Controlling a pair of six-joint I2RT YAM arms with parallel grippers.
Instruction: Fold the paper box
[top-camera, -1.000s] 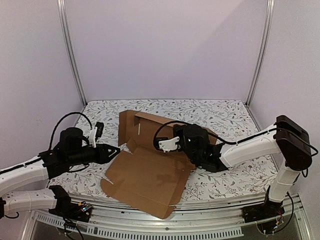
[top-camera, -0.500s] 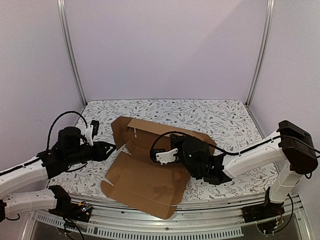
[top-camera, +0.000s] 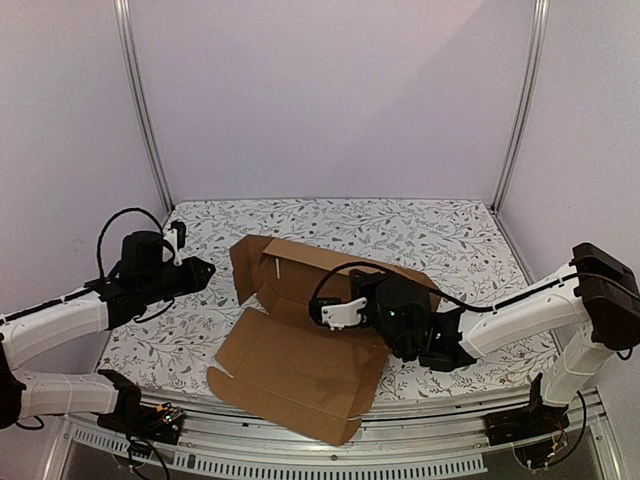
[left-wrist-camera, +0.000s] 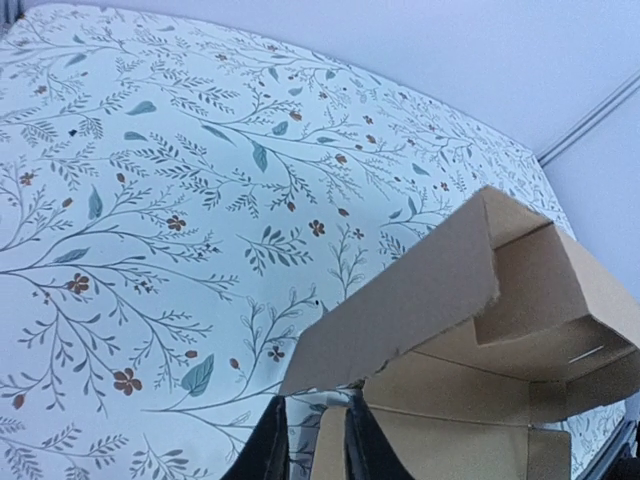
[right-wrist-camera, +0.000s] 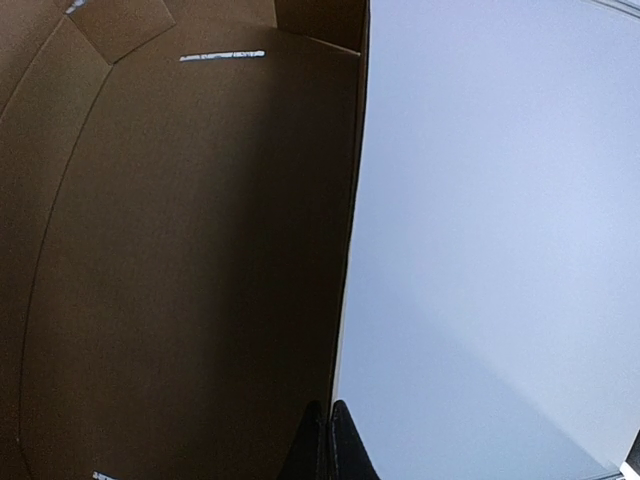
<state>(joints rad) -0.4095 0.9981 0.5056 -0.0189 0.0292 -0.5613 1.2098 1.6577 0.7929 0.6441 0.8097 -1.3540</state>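
Observation:
The paper box (top-camera: 300, 370), a brown corrugated sheet, lies mid-table with its front panel flat. Its back wall and left flap (top-camera: 262, 268) stand up. My left gripper (top-camera: 205, 268) hovers left of that flap, apart from it. In the left wrist view the raised flap (left-wrist-camera: 450, 290) is just beyond my left gripper (left-wrist-camera: 316, 396), whose jaws stand a little apart with nothing between them. My right wrist (top-camera: 400, 305) sits over the box's right side. In the right wrist view my right gripper (right-wrist-camera: 328, 405) is shut on the edge of a cardboard panel (right-wrist-camera: 180, 250).
A floral tablecloth (top-camera: 430, 235) covers the table. The box's front corner (top-camera: 335, 435) hangs over the near table edge. Metal posts (top-camera: 145, 110) and plain walls close in the back and sides.
My left gripper has pulled back to the left, away from the box's flap, and its jaws have narrowed. The right arm and the box have shifted slightly toward the near table edge.

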